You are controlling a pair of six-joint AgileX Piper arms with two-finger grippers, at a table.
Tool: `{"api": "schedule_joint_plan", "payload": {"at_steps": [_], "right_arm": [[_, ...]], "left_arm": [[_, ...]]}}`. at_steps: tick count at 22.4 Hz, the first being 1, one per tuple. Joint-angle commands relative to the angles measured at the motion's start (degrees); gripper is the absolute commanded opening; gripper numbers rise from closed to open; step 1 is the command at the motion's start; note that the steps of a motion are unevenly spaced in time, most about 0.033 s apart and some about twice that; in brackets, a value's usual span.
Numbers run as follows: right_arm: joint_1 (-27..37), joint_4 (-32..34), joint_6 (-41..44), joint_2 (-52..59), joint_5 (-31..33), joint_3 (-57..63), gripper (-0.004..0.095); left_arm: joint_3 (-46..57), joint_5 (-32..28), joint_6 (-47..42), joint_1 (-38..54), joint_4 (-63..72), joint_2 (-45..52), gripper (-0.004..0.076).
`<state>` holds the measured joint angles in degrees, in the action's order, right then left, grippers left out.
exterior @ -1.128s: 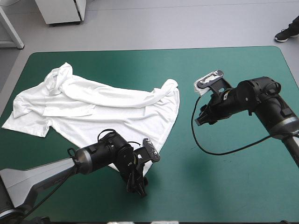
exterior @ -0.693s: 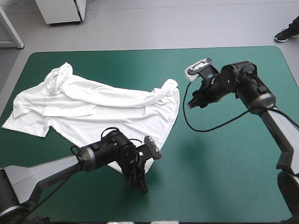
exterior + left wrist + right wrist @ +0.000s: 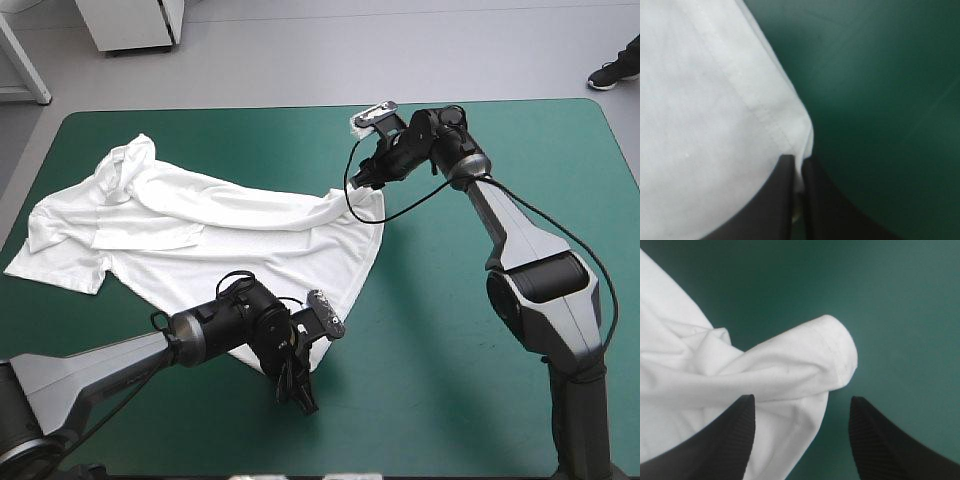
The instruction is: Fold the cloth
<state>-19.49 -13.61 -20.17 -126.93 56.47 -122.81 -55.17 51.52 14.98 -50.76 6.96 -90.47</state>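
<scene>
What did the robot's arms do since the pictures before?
The right gripper swung in from the right side of the table, leftward and farther out, to the bunched corner of the T-shirt. Its fingers now stand open over that corner, with nothing gripped yet. The left gripper closed on the T-shirt's near hem, and the T-shirt lies spread as before.

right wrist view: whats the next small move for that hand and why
Probably ease the right hand down and shut it on the T-shirt at its rolled corner. Its fingers stand open, with that corner just ahead between them and not gripped, while the left hand is already shut on the near hem corner.
</scene>
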Motion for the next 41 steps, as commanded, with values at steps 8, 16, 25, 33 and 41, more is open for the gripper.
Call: {"api": "schedule_joint_plan", "payload": {"at_steps": [8,16,25,33,41], "right_arm": [[0.2,-1.42,0.4,-5.01,-5.97,-8.65,0.0541],[1.42,-4.5,0.4,-8.62,-5.47,-8.65,0.0538],[1.42,-7.79,-2.34,-10.06,-0.72,-8.65,-0.0013],[3.24,-5.4,-1.91,-2.84,5.52,-8.65,-0.0013],[6.78,-5.19,-1.73,10.98,9.26,-8.65,-0.0013]], "left_arm": [[-0.14,2.03,-0.82,-0.46,5.33,0.58,-0.0009],[-0.14,1.89,-0.82,-0.46,5.57,0.58,-0.0009],[-0.26,1.74,-2.0,-0.46,2.44,0.58,-0.0009],[-6.48,5.02,-7.64,-0.37,-3.69,6.39,-0.0009],[-16.22,9.7,-14.98,-0.37,-17.32,13.71,-0.0009]]}}
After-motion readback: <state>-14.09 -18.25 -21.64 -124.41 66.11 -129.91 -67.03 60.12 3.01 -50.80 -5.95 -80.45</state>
